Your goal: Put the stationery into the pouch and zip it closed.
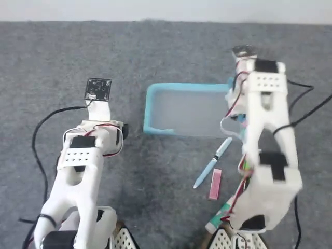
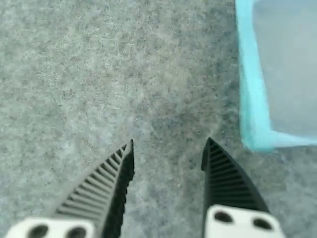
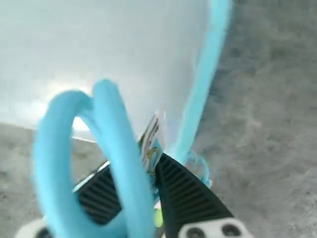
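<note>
Grey felt covers the table [image 1: 155, 52]; on it, between the two arms, lies the pouch [image 1: 187, 111], translucent with light-blue edging, flat and well up from the arms' bases; the right gripper [image 3: 133, 162] sits at the pouch's right end, its black ribbed fingers clenched on light-blue-handled scissors above the pouch, with a small printed tag just beside the fingertips; the left gripper [image 2: 168, 148] hangs over bare felt near the pouch's left lower corner, its jaws spread apart and holding nothing; just below the pouch on the felt, beside the right arm, lies a light-blue pen [image 1: 212, 163], slanted, with a pink eraser [image 1: 215, 184] close to its lower end; nearer the right arm's base a white and green marker [image 1: 218, 219] lies partly hidden under the arm; all three are outside the pouch.
</note>
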{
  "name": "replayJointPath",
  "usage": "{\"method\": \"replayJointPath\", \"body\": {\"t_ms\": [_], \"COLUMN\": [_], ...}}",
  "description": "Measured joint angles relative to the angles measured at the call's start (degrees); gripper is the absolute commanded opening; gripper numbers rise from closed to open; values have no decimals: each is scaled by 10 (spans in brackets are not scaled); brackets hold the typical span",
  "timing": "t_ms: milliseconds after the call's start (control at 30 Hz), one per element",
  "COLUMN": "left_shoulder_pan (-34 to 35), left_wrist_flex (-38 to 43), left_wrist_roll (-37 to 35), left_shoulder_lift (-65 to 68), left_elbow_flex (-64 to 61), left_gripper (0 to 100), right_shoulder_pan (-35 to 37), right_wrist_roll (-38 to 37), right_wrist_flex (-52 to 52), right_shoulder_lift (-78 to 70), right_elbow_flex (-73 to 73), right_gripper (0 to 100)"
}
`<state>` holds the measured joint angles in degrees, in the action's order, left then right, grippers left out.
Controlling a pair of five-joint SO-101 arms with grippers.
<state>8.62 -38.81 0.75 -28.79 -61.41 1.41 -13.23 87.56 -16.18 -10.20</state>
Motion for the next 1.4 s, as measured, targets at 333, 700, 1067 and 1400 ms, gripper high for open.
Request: {"method": "replayJointPath", "body": {"t_ms": [333,700,1067,1400], "left_shoulder_pan": [0,18,60,141], "left_wrist_flex": [0,0,0,0], "left_wrist_roll": [0,0,0,0], "left_shoulder_lift": [0,0,0,0], "left_elbow_flex": [0,0,0,0], "left_gripper": [217,217,217,217], "right_shoulder_pan": [123,280,411,441], "right_wrist_roll": [-37,-51,13,40], "right_wrist_flex": [-212,-277,-237,-320], "right_shoulder_lift": [285,353,353,353], "right_elbow_flex": [398,377,321,347], "right_gripper": [10,9,9,269]}}
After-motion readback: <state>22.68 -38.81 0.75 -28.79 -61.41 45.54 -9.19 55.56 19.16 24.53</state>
